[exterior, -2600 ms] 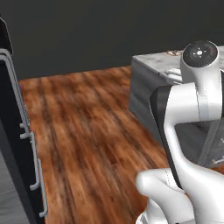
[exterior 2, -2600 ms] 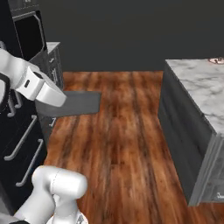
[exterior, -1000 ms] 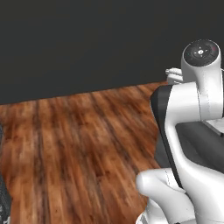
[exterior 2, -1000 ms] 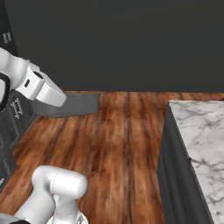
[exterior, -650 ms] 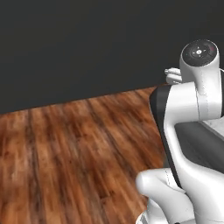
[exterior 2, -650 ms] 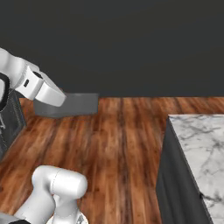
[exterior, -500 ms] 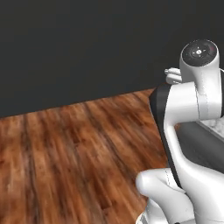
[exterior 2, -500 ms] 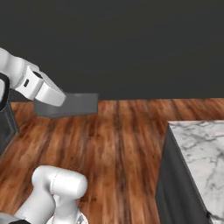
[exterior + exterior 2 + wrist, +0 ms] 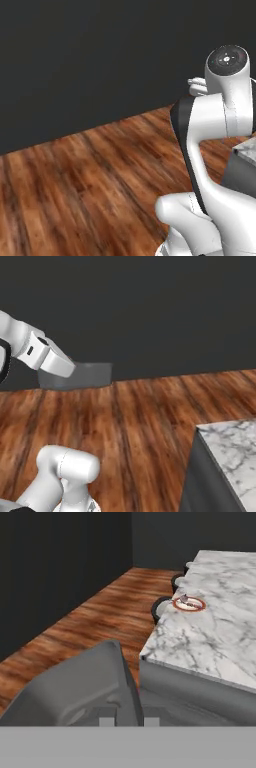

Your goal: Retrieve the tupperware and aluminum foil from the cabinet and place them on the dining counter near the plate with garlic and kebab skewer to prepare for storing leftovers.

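My gripper (image 9: 127, 719) is shut on the tupperware (image 9: 80, 687), a grey translucent tub that fills the lower left of the hand view. In the right base view the hand (image 9: 50, 358) holds the same tupperware (image 9: 82, 376) out over the wooden floor. Ahead in the hand view lies the dining counter (image 9: 220, 632), white marble on a dark base. The plate (image 9: 189, 604) with its red-orange rim sits near the counter's left edge, with small pieces on it too small to tell apart. The counter's corner (image 9: 235, 451) shows at lower right. The aluminum foil and the cabinet are out of view.
Dark round stools (image 9: 161, 607) stand along the counter's left side. Brown wooden floor (image 9: 145, 416) stretches between me and a dark wall (image 9: 100, 60). A grey corner of the counter (image 9: 245, 155) shows at the right edge of the left base view.
The whole picture has shifted, so the base has turned. The dark units on the left slid out of view. The tupperware stays in my grip in the same pose.
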